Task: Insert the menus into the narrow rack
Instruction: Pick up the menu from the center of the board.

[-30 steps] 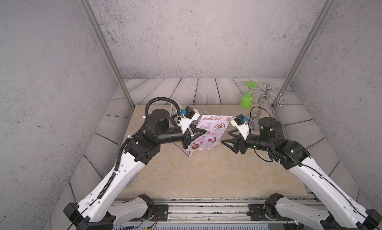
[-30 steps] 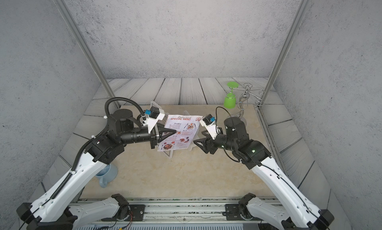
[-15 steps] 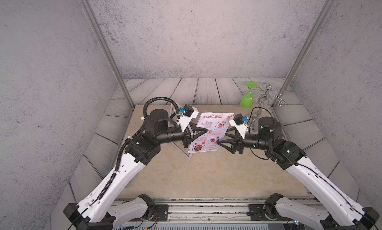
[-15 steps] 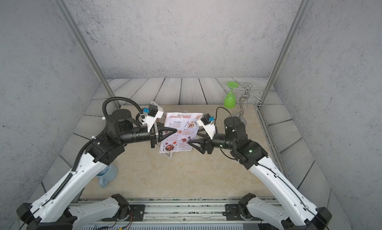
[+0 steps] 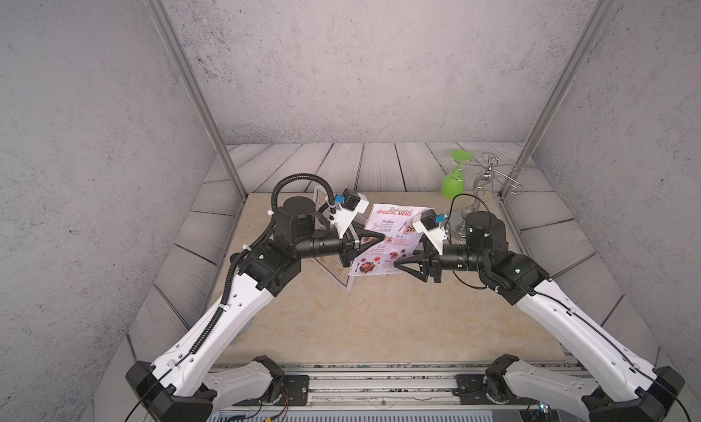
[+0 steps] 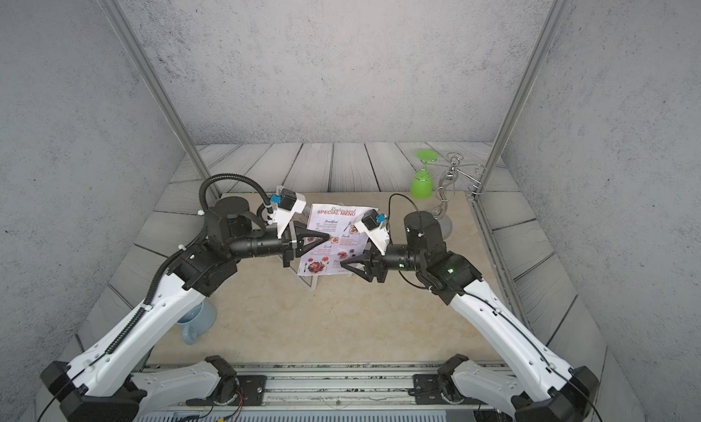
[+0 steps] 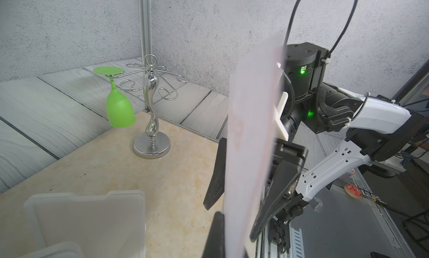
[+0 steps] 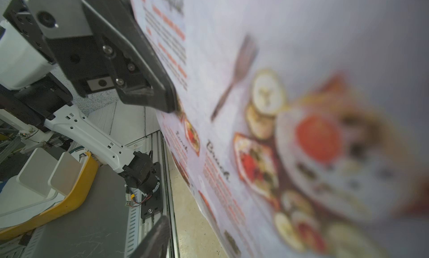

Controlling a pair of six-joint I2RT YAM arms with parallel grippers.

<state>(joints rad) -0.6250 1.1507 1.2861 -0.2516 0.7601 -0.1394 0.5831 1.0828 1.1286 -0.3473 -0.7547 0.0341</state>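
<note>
The beige stone counter [image 5: 379, 325] sits in a booth of grey textured walls [image 5: 360, 59]. Grey planks [image 5: 379, 166] ring it, and metal posts [image 5: 188, 82] stand at its far corners. At the far right a green glass [image 5: 453, 181] hangs upside down from a chrome stand [image 5: 483, 188].

Mid-counter, the left hand [image 5: 379, 238] is clenched on the red-headed menu [image 5: 394, 226], holding it near upright off the counter. Just beside it the clear rack [image 5: 344, 281] seems to hold a bordered menu [image 5: 335, 270]. The right hand [image 5: 396, 264] is at the held menu's lower edge.

Only the left wrist view shows the right hand's fingers [image 7: 216, 175] astride the sheet, apart and released. Only a top view shows a blue mug [image 6: 195, 323] under the left arm. The right wrist view alone shows a yellow tub [image 8: 76, 187] beyond the counter.
</note>
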